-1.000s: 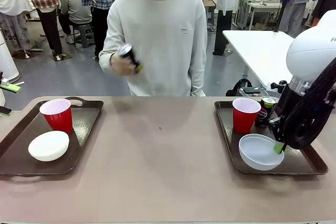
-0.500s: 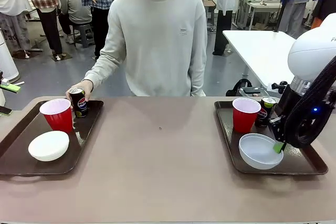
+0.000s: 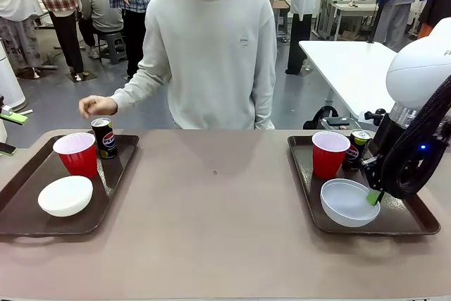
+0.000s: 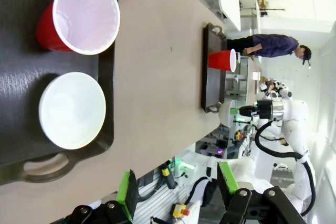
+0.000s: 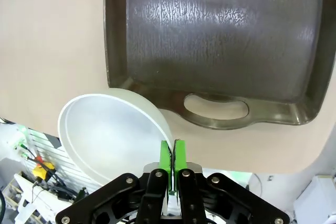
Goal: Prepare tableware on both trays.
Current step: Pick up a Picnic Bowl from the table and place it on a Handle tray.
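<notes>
On the left tray [image 3: 28,227] stand a red cup [image 3: 77,154], a white bowl [image 3: 65,195] and a dark can [image 3: 104,137]. The person's hand [image 3: 95,106] hovers just above that can, apart from it. The right tray [image 3: 409,223] holds a red cup [image 3: 329,153], a can [image 3: 358,147] and a pale bowl [image 3: 349,204]. My right gripper [image 3: 373,198] is shut on this bowl's rim; the wrist view shows its green pads [image 5: 166,160] pinching the pale bowl [image 5: 113,135]. My left gripper [image 4: 176,190] stands open off to the left side of the left tray.
The person stands at the far side of the table, behind its middle. A wide bare stretch of tabletop [image 3: 211,216] lies between the two trays. In the right wrist view the tray's cut-out handle [image 5: 216,107] lies just past the held bowl.
The person brought a can down onto the left tray beside the red cup, let go of it and lifted the hand away. My right gripper stayed on the bowl's rim.
</notes>
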Robot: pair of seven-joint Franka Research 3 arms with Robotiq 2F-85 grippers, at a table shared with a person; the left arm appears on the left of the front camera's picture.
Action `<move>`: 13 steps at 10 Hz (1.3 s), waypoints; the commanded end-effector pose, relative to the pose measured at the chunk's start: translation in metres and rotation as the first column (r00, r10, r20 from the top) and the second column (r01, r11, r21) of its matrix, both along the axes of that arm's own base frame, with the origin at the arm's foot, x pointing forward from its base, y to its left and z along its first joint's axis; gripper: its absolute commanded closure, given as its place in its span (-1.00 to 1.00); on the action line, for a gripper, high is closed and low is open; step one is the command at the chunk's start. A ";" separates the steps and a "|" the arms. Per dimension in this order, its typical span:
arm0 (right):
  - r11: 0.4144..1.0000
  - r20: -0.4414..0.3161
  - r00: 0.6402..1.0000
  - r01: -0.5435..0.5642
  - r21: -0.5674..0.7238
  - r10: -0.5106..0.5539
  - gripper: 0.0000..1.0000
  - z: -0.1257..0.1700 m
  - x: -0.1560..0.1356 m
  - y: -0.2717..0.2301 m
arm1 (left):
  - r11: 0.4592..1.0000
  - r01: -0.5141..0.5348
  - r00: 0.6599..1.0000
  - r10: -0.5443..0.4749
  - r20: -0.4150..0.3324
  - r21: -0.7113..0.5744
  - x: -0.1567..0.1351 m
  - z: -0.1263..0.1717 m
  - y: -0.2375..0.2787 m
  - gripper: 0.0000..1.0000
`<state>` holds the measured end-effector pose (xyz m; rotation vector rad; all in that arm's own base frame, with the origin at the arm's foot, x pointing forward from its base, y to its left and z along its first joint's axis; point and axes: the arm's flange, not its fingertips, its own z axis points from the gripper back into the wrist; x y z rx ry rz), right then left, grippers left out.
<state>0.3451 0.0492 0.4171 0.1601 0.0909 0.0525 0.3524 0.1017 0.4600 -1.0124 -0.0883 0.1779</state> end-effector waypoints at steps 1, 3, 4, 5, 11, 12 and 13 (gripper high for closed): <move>0.998 -0.002 0.999 0.055 0.014 -0.055 0.93 -0.010 0.025 -0.009 | 1.000 0.003 1.000 -0.002 0.021 -0.021 0.000 0.000 0.001 -0.61; 0.992 0.022 0.992 0.120 0.034 -0.120 0.93 -0.008 0.041 -0.016 | 1.000 0.003 1.000 -0.002 0.021 -0.021 0.000 0.000 0.001 -0.61; 0.991 0.024 0.991 0.130 0.032 -0.131 0.93 -0.008 0.049 -0.020 | 1.000 0.003 1.000 -0.002 0.021 -0.021 0.000 0.000 0.001 -0.61; 0.989 0.038 0.989 0.145 0.001 -0.145 0.93 -0.011 0.056 -0.022 | 1.000 0.003 1.000 -0.002 0.021 -0.021 0.000 0.000 0.001 -0.61; 0.986 -0.032 0.989 0.142 -0.085 -0.145 0.93 -0.041 0.085 -0.035 | 1.000 0.003 1.000 -0.002 0.021 -0.021 0.000 0.000 0.001 -0.61; 0.985 -0.039 0.989 0.139 -0.101 -0.144 0.13 -0.041 0.087 -0.035 | 1.000 0.003 1.000 -0.002 0.021 -0.021 0.000 0.000 0.001 -0.61; 0.985 -0.044 0.989 0.139 -0.106 -0.144 -0.27 -0.042 0.085 -0.034 | 1.000 0.003 1.000 -0.002 0.021 -0.021 0.000 0.000 0.001 -0.61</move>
